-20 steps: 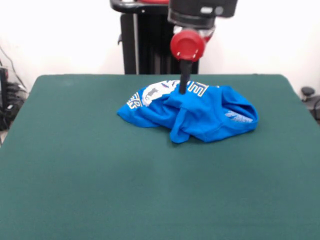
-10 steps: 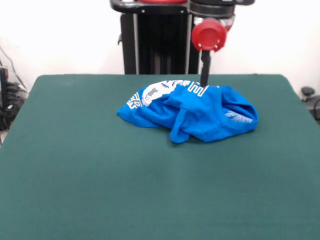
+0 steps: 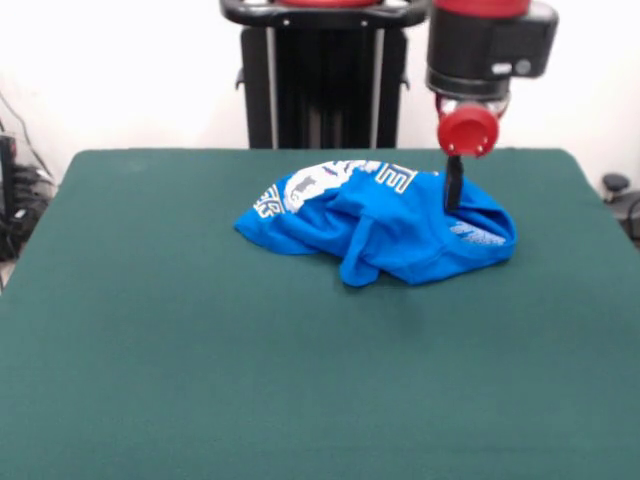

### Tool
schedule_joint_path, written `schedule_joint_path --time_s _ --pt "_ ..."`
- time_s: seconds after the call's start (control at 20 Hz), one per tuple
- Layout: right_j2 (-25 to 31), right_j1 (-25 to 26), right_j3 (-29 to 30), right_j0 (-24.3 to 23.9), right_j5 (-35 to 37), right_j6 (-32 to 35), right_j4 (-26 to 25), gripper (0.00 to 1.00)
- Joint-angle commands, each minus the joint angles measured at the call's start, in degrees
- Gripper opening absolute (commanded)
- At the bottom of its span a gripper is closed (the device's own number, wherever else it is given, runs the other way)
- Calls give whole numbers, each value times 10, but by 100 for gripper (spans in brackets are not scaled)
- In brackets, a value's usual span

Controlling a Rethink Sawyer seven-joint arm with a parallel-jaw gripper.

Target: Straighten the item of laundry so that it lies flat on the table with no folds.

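The item of laundry [image 3: 385, 225], a bright blue T-shirt with white lettering, lies crumpled in a heap on the far middle of the dark green table [image 3: 200, 340]. A folded flap hangs toward the front. My gripper [image 3: 453, 205] comes down from above toward the shirt's right part, its dark tip still well above the cloth. A red round part of the arm sits just above it. I cannot see whether the gripper is open or shut.
Behind the table stands a black pedestal [image 3: 320, 80]. Cables and dark gear [image 3: 15, 200] sit off the table's left edge, and a small dark object [image 3: 615, 185] off its right edge.
The gripper has travelled rightward across the shirt, from its middle to its right part, and now sits lower. The shirt's shape looks unchanged.
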Motion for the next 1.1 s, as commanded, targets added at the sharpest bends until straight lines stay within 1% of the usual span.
schedule_joint_path --time_s 0.05,0.15,0.2,0.3,0.4,0.45,0.55,0.65,0.8,0.9,0.95,1.1 --pt "99 55 77 -25 -52 12 37 0" --pt "138 45 105 -60 -64 1 52 0" --pt "140 38 112 -63 -65 6 55 0" --pt "121 38 102 -50 -63 19 50 0" --pt "96 60 78 -38 -70 24 38 0" --pt "95 73 71 -44 -77 15 30 0" --pt "123 87 73 -80 -84 -20 16 0" --pt "125 85 72 -89 -68 -39 4 0" --pt "145 69 94 -112 -49 -57 -2 0" --pt "141 64 92 -113 -39 -60 -8 0" --pt "143 69 86 -118 -36 -66 -14 0" --pt "176 91 73 -153 -26 -99 -29 0"
